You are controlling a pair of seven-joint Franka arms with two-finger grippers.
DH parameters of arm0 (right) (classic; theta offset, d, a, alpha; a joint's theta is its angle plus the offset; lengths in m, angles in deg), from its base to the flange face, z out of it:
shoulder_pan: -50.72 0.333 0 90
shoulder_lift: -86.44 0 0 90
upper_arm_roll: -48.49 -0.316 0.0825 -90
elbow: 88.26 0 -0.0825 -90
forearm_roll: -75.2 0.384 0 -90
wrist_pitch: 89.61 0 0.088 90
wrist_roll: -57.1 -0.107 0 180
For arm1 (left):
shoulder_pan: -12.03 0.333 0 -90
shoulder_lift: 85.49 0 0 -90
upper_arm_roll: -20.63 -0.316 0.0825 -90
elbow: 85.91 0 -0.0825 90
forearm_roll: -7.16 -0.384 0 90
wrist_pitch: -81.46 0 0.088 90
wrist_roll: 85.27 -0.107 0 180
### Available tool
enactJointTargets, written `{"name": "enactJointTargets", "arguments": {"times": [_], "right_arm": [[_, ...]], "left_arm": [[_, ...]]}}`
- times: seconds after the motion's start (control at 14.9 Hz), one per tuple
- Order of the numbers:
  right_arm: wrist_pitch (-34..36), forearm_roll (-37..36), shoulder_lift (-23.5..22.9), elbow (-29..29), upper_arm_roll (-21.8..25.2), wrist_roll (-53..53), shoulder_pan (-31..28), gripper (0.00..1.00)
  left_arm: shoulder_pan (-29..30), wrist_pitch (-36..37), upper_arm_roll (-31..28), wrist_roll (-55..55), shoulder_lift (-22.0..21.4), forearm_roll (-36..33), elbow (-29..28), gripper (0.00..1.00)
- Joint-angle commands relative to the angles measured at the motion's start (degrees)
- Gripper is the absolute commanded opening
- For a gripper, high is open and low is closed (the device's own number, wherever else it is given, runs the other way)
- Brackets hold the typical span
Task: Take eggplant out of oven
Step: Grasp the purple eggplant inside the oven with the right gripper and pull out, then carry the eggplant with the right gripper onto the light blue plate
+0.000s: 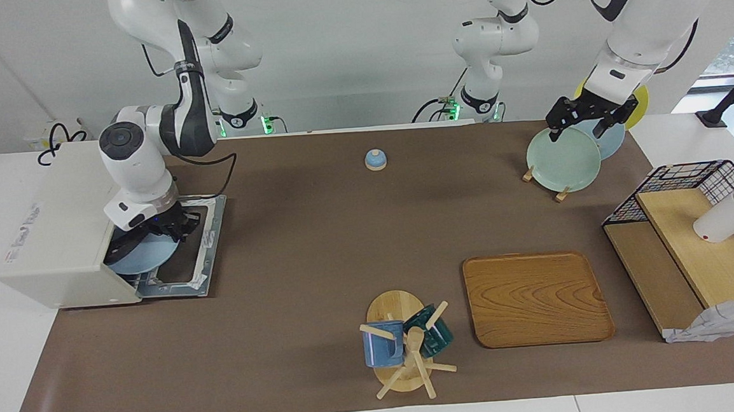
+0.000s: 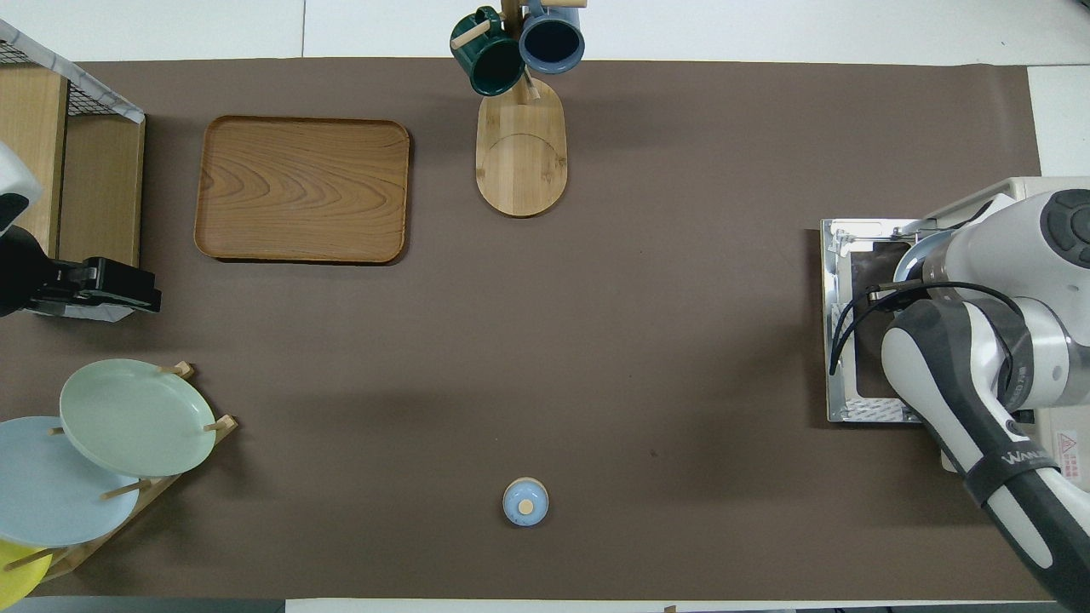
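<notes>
Facing cam sat high across the bench [image 1: 318, 247], looking toward the robots; overhead cam looked steeply down from their end. Both were distant and shared the whole bench [image 2: 647, 340], half a turn apart

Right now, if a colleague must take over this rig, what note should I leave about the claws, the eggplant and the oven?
The right claw is low at the mouth of the oven, over a blue plate that sticks out above the door.
The left claw waits over the green plate in the plate rack.
The eggplant shows in the facing view; it is on the blue plate beside the right claw.
Done: the door is open and lies flat.
Left: bring the eggplant out of the oven and set it down.
</notes>
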Motion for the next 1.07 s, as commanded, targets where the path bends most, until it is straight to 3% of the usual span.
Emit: {"name": "enactJointTargets", "arguments": {"times": [0.0, 0.34, 0.54, 0.67, 0.8, 0.87, 1.01], "right_arm": [[3.8, -2.5, 1.0, 1.6, -0.8, 2.9, 2.1, 0.0], [19.4, -3.0, -2.5, 16.3, -1.0, -6.7, 19.0, 0.0], [19.3, -0.8, -5.4, 20.3, -1.1, -22.0, 30.3, 0.0], [20.5, 3.5, -14.5, 31.6, -1.2, -32.2, 37.5, 0.0], [21.3, 3.3, -24.6, 42.3, -1.2, -40.6, 43.5, 0.0], [19.3, 3.4, -27.0, 44.0, -1.2, -43.7, 45.2, 0.0], [10.8, 4.5, -27.1, 40.2, -1.5, -45.9, 46.5, 0.0]], "left_arm": [[0.6, 0.7, 0.3, -0.3, -0.3, -1.0, 0.2, 1.0], [0.4, 0.7, 0.4, -0.2, -0.3, -1.0, 0.2, 1.0], [0.5, 0.7, 0.4, -0.1, -0.3, -1.0, 0.2, 1.0], [0.5, 0.8, 0.3, -0.1, -0.3, -1.0, 0.2, 1.0], [0.6, 0.7, 0.3, -0.2, -0.3, -1.0, 0.1, 1.0], [0.6, 0.8, 0.3, -0.3, -0.4, -1.0, 0.0, 1.0], [0.7, 0.7, 0.3, -0.2, -0.4, -1.0, 0.0, 1.0]]}}
